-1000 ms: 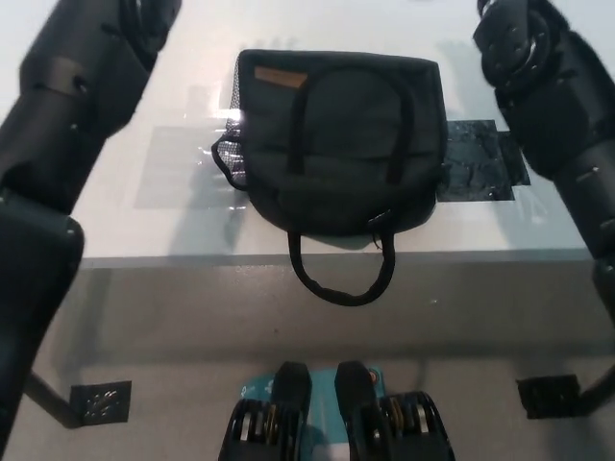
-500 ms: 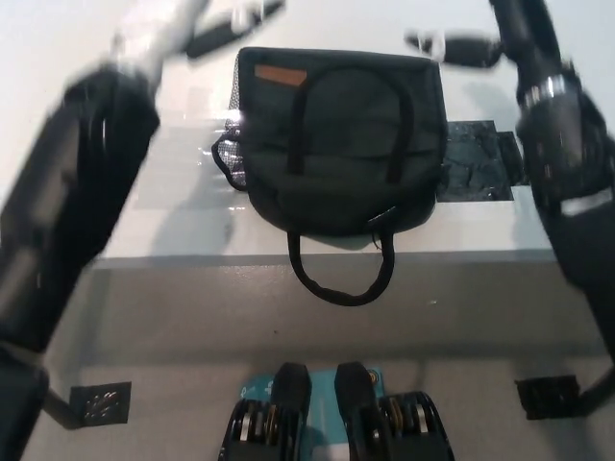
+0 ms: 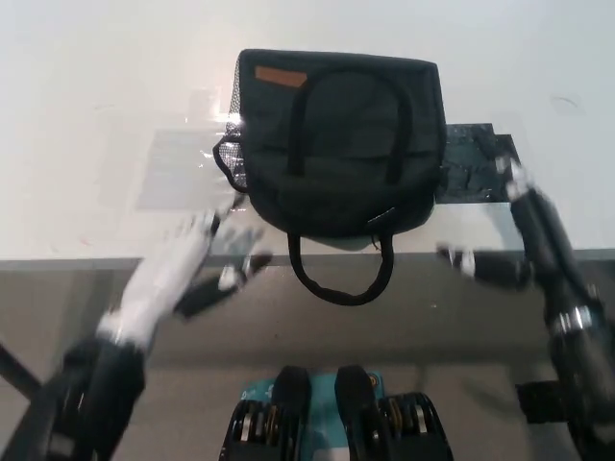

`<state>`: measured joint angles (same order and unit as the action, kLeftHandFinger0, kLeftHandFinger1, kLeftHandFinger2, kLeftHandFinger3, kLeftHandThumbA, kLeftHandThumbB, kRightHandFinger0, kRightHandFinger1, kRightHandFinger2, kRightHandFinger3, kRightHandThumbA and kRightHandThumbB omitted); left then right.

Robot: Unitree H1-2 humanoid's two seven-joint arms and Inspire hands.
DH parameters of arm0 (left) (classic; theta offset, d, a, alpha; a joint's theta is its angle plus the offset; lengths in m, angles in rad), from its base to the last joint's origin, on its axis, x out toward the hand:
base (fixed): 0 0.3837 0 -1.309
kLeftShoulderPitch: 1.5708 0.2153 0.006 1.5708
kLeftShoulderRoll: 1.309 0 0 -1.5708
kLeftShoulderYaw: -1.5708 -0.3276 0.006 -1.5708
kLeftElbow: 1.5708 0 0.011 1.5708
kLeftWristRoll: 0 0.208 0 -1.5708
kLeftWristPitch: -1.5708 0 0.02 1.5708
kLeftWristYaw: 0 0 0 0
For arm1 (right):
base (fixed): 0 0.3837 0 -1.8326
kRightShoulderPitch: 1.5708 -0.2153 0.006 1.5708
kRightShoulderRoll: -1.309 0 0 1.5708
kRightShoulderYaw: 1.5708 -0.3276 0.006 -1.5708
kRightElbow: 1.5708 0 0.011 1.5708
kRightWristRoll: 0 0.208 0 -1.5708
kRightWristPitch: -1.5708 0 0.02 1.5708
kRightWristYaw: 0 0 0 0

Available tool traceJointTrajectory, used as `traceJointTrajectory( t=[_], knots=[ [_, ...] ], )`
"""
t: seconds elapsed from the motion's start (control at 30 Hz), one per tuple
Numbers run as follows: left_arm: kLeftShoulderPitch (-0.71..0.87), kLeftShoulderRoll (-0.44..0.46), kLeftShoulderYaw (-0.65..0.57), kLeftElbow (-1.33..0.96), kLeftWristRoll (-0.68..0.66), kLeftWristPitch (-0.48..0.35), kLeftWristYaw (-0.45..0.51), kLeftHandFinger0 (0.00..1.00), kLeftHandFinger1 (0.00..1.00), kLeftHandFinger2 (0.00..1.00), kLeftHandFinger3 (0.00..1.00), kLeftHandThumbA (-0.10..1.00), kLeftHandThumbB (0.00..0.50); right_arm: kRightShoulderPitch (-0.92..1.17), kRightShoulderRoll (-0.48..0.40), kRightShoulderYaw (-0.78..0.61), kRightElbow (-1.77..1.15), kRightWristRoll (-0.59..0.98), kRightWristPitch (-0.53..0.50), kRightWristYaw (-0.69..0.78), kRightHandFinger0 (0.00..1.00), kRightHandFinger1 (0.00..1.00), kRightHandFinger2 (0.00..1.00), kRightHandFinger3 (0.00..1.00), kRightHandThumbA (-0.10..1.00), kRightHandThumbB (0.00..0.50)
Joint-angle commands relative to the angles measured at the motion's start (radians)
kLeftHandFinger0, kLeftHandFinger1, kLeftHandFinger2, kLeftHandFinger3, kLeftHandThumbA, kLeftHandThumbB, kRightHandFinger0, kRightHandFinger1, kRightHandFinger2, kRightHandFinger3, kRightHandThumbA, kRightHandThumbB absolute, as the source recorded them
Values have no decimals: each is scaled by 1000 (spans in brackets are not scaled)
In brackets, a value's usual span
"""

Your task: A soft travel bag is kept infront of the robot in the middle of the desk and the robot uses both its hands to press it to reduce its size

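Your desk (image 3: pixel 86 125) carries the travel bag (image 3: pixel 338 139) ahead of both hands, between them and near the front edge, one handle loop (image 3: pixel 341 279) hanging over. It looks soft and light, so it should squash easily; press its flat top panel, not the straps. Left hand (image 3: pixel 178 269) is spread and empty; right hand (image 3: pixel 509 250) likewise, fingers apart, touching nothing.
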<state>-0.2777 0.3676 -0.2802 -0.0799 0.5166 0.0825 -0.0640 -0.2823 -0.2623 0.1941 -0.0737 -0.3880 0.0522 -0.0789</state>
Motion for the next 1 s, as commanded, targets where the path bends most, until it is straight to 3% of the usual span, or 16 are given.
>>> traceJointTrajectory(
  t=[0.0,0.03,0.1,0.13,0.17,0.2,0.23,0.27,0.33,0.37,0.4,0.43,0.6,0.67,0.8,0.97],
  knots=[
    [384,156,301,-870,-369,-321,168,1000,1000,1000,1000,1000,176,344,-58,-104,-876,241,-414,-90,1000,1000,1000,1000,1000,249],
    [418,148,294,-870,-383,-328,170,1000,1000,1000,1000,1000,197,368,-59,-75,-876,260,-432,-89,1000,1000,1000,1000,1000,290],
    [477,129,269,-870,-393,-329,160,1000,1000,1000,1000,1000,218,459,-19,-17,-876,240,-444,-72,1000,1000,1000,1000,1000,324],
    [509,103,251,-870,-363,-324,162,1000,1000,1000,1000,1000,191,485,-21,30,-876,269,-453,-65,1000,1000,1000,1000,1000,291],
    [535,76,212,-870,-351,-313,157,1000,1000,1000,1000,1000,171,474,8,53,-847,205,-472,-81,1000,1000,1000,1000,1000,306],
    [544,71,199,-843,-348,-342,150,1000,1000,1000,1000,1000,171,476,-10,78,-806,249,-493,-61,1000,1000,1000,1000,1000,320],
    [556,65,170,-788,-345,-379,133,1000,1000,1000,1000,1000,210,471,-42,130,-730,353,-522,-15,1000,1000,1000,1000,1000,345],
    [571,52,133,-716,-362,-414,113,1000,1000,1000,1000,1000,205,523,-25,150,-679,355,-502,3,1000,1000,1000,1000,1000,435],
    [594,22,110,-662,-357,-431,108,1000,1000,1000,1000,1000,186,580,-4,172,-626,344,-495,7,1000,1000,1000,1000,1000,424],
    [610,7,96,-620,-365,-431,96,1000,1000,1000,1000,1000,222,588,4,182,-575,301,-514,-15,1000,1000,1000,1000,1000,354],
    [629,-21,85,-553,-348,-431,95,1000,1000,1000,1000,1000,255,602,19,187,-511,241,-522,-46,1000,1000,1000,1000,1000,337],
    [634,-37,74,-472,-321,-462,99,1000,1000,1000,1000,1000,240,599,24,193,-434,190,-522,-97,1000,1000,1000,1000,1000,283],
    [676,-100,70,-255,-383,-423,57,1000,1000,1000,1000,1000,278,610,54,164,-170,237,-522,-122,1000,1000,1000,1000,1000,276],
    [671,-116,78,-190,-382,-419,48,1000,1000,1000,1000,1000,255,611,68,133,-84,281,-522,-98,1000,1000,1000,1000,1000,265],
    [645,-133,93,-88,-362,-415,37,1000,1000,1000,1000,1000,261,590,65,127,21,283,-522,-105,1000,1000,1000,1000,1000,193],
    [617,-145,105,4,-332,-419,28,1000,1000,1000,1000,1000,254,562,67,121,105,282,-522,-118,1000,1000,1000,1000,1000,248]
  ],
)
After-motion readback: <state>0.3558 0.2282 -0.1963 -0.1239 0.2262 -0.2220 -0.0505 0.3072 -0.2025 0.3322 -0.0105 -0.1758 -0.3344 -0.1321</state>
